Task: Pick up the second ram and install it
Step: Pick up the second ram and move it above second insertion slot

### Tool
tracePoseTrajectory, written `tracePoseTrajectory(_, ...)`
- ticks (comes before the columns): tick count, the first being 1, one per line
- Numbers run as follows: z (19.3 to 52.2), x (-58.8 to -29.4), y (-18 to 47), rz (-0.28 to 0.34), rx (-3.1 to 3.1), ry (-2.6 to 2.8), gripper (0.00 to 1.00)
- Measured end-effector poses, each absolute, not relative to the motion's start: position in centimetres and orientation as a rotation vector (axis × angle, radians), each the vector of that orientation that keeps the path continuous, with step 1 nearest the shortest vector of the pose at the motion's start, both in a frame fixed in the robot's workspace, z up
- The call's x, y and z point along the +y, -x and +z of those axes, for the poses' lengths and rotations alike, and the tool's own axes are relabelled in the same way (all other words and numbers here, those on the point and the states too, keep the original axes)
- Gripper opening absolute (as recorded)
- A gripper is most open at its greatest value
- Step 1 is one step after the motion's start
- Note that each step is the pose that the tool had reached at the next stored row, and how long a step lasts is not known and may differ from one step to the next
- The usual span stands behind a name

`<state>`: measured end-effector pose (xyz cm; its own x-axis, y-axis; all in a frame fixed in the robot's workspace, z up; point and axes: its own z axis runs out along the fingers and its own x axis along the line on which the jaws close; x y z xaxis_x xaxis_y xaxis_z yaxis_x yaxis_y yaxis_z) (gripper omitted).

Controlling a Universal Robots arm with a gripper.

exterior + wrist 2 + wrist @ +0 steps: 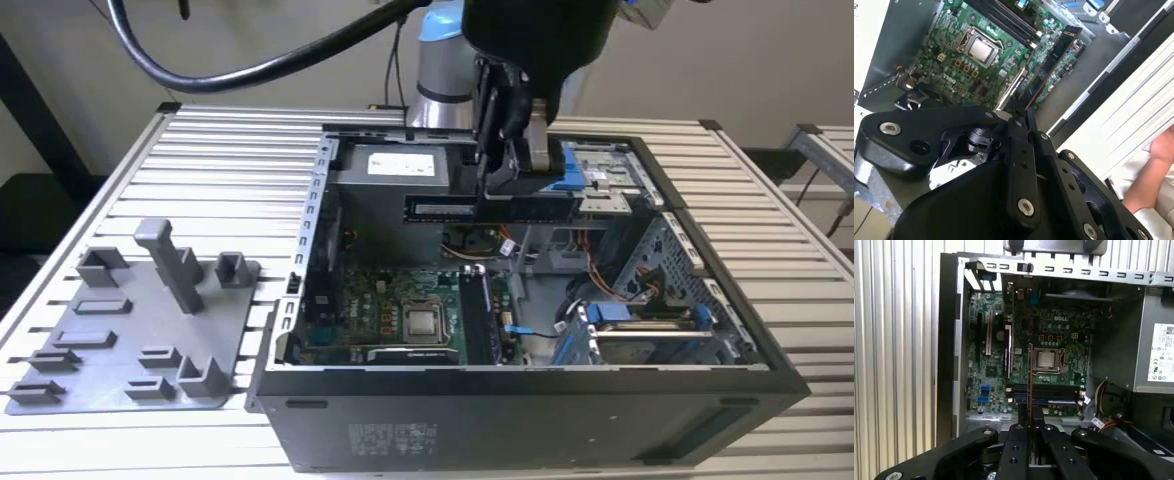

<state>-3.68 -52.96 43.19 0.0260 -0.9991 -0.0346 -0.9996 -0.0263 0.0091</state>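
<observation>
My gripper (514,188) hangs over the open computer case (307,250), shut on the second ram (491,208). The ram is a long dark stick with a small whitish label, held level above the motherboard (367,310). In both wrist views it shows edge-on, running out from between the fingers (1024,130): the ram (1054,60) points toward the board, and the ram (1030,375) is turned crosswise to the memory slots (1046,392) beside the silver processor (1046,359). It is well above the slots (478,318), not touching them.
A grey holder plate (134,340) with upright blocks lies on the slatted table at the exterior view's left. The power supply (394,165) and blue drive brackets (641,320) crowd the case. A person's hand (1161,150) rests beside the case.
</observation>
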Motion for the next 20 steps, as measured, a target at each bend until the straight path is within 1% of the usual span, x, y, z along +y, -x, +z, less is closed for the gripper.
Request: tracePoseTrajectory(20,43.0,-53.0,1.2,0.048,2.239,2.177,0.14)
